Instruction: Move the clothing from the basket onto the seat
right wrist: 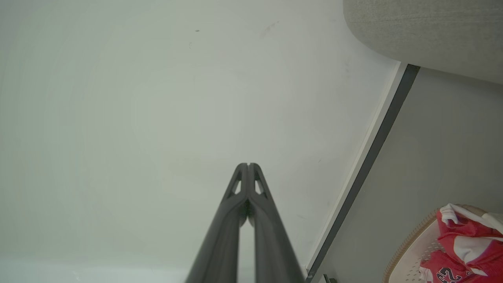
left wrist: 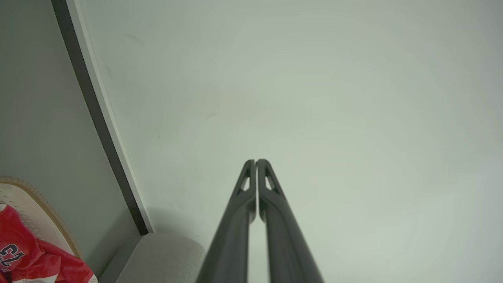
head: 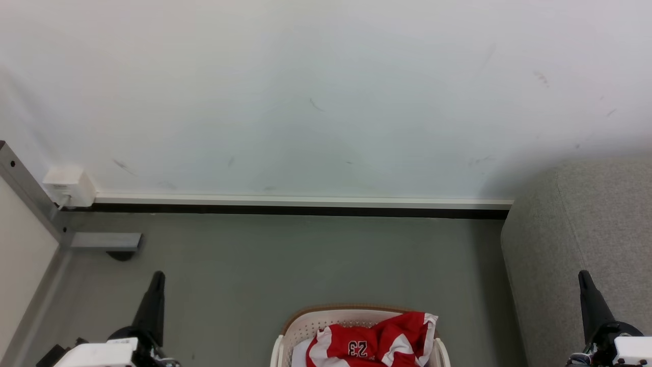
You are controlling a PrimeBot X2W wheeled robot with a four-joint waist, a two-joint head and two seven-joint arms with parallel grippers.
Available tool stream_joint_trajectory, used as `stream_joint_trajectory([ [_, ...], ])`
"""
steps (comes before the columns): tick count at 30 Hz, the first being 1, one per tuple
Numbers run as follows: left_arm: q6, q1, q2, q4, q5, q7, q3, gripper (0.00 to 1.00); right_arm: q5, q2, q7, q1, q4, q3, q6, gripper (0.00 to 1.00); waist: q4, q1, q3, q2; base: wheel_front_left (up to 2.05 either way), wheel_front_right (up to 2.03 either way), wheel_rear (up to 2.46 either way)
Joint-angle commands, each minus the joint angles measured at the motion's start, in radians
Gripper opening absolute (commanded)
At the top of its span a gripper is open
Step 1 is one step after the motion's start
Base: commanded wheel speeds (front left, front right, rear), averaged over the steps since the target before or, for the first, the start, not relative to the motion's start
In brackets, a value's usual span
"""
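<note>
Now noting clothing [head: 372,346] lying crumpled inside basket [head: 300,329]: red smooth-looking fabric, white panels and trim, dark 23 print facing up, one fold bunching up against the right rim. Logging basket as cream-white plastic with perforated wall, rounded corners and brown textured rim band, sitting on flat grey floor [head: 285,255] at the bottom edge of head view. Seeing seat [head: 586,229] standing to the right of basket, apart from it: light grey coarse-weave upholstery, rounded edge, one seam line running down it. Marking wall [head: 326,92] as matte white with faint scuffs, pale baseboard [head: 305,200] with dark strip beneath, small white box [head: 69,184] mounted at its left end, grey metal post [head: 25,188] beside that. Finding left pincer [head: 158,278] hanging low left over floor, long dark tapered fingers pointing up head view toward wall, clenched tip to tip in left wrist view, gripping nothing. Finding right pincer [head: 585,279] hanging low right in front of seat, same pose, tips pressing together, slim gap showing further down, carrying nothing. Reading both pincers as well apart from basket, one on each side.
</note>
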Motion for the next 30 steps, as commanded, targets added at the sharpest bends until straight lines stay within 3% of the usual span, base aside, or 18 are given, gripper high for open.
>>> stream_joint_trajectory([
  [1, -0.002, -0.007, 0.002, -0.003, -0.014, 0.003, 0.002, 0.00, 0.002, -0.002, 0.002, -0.014, 0.002, -0.002, -0.002, 0.00, 0.000, 0.0000, 0.000, -0.0001, 0.00, 0.00, 0.00],
  [30, -0.002, -0.007, 0.002, -0.003, -0.014, 0.003, 0.002, 0.00, 0.002, -0.002, 0.002, -0.014, 0.002, -0.002, -0.002, 0.00, 0.000, 0.0000, 0.000, -0.0001, 0.00, 0.00, 0.00],
])
